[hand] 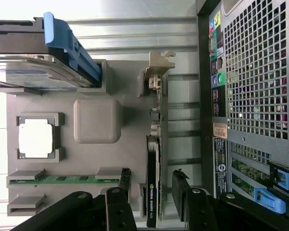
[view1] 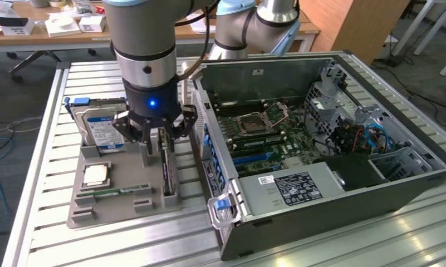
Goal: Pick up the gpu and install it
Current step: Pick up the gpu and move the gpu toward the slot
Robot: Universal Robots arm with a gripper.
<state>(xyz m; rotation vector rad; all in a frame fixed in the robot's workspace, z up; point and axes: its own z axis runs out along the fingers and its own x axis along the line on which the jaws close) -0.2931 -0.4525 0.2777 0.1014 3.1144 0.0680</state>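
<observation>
The gripper (view1: pixel 163 142), its fingers spread apart, straddles the gpu (view1: pixel 167 167), which stands edge-on in its slot on the gray tray (view1: pixel 89 214) just beside the open computer case (view1: pixel 319 194).

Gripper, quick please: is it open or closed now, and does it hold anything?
Gripper: open, one finger on each side of the gpu, which stands on its edge; holding nothing.
</observation>
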